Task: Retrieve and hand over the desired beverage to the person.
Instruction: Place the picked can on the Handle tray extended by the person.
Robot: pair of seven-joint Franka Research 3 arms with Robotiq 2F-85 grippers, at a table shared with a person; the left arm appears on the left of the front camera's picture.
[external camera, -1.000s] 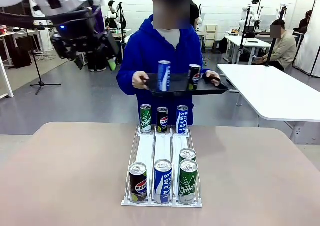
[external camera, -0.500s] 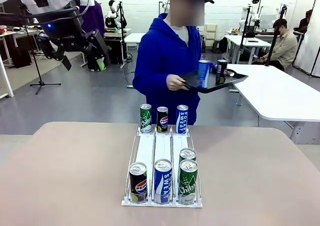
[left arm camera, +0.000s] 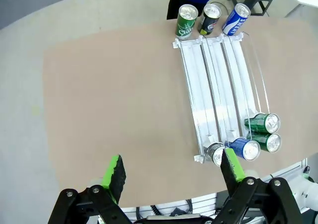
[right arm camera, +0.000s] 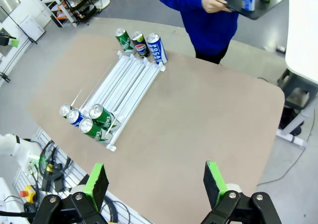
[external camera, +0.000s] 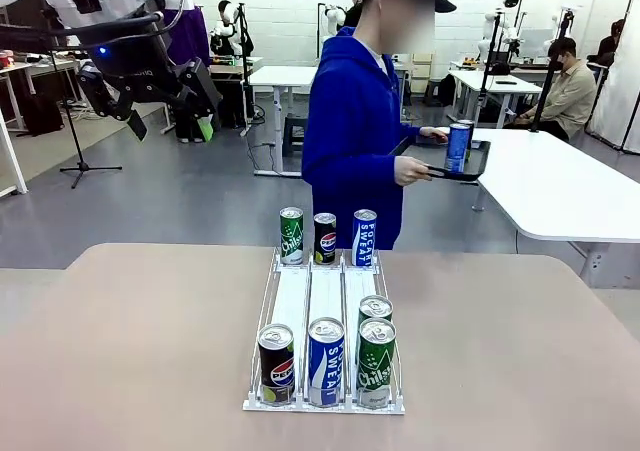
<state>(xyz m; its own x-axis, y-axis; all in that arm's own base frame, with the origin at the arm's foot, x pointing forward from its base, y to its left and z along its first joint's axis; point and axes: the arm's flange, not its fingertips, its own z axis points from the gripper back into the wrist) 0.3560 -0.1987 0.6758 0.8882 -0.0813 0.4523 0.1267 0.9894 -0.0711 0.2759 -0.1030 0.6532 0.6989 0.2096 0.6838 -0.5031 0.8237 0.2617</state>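
The person (external camera: 355, 131) in a bright blue hooded sweatshirt stands beyond the table's far edge, turned toward picture right. Both hands hold a black tray (external camera: 455, 171) carrying a blue can (external camera: 458, 147) and a dark can behind it. On the table a white rack (external camera: 325, 301) holds a green can (external camera: 291, 236), a Pepsi can (external camera: 325, 238) and a blue Pocari can (external camera: 365, 238) at its far end, and several cans at its near end. My left gripper (external camera: 170, 121) hangs open high at the upper left, open too in its wrist view (left arm camera: 174, 168). My right gripper (right arm camera: 155, 179) is open, high above the table.
A white table (external camera: 560, 186) stands at the right beside the person's tray. A seated person (external camera: 568, 91) works farther back. The tan table (external camera: 130, 351) has bare surface on both sides of the rack. The right wrist view shows the person (right arm camera: 208, 10) and tray (right arm camera: 253, 5).
The person has turned from facing me toward picture right, swinging the tray with its two cans over toward the white table. My left arm shifted slightly left, then held.
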